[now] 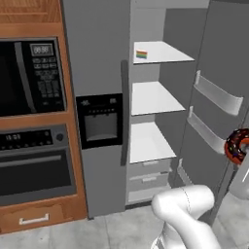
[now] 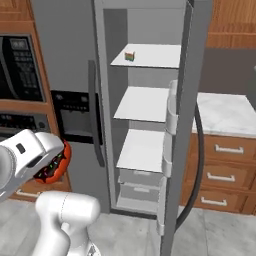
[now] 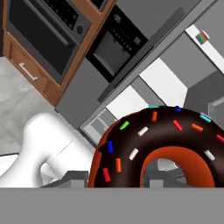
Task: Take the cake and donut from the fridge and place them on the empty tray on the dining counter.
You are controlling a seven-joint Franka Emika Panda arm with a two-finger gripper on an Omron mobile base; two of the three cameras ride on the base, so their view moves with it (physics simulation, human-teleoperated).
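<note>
1. We hold the donut (image 3: 162, 144) out of the fridge (image 1: 97, 58); our gripper (image 2: 52, 165) has its fingers pinching it at the rim, and the chocolate ring with its coloured sprinkles sits close in front of the hand camera.
2. In the base views the donut hangs in the air in front of the open fridge, off to the side of the shelves and touching none of them.
3. The cake (image 1: 141, 55) is not yet fetched. It stands alone on the top shelf (image 1: 163, 51), near that shelf's front left corner.
4. We judge the task under halfway: one pastry is in hand but not delivered, the other untouched. The tray and the dining counter are still ahead of us.
5. The two shelves under the top one carry nothing, and drawers (image 2: 140, 182) sit below them.
6. The open fridge door (image 2: 192, 100) with its bins (image 1: 216, 95) stands beside the arm; we judge it the main thing to clear when we turn away.
7. A microwave (image 1: 29, 78) and an oven (image 1: 34, 165) in wood cabinetry flank the fridge, and a marble tabletop (image 2: 225, 112) with wooden drawers lies behind the door.
</note>
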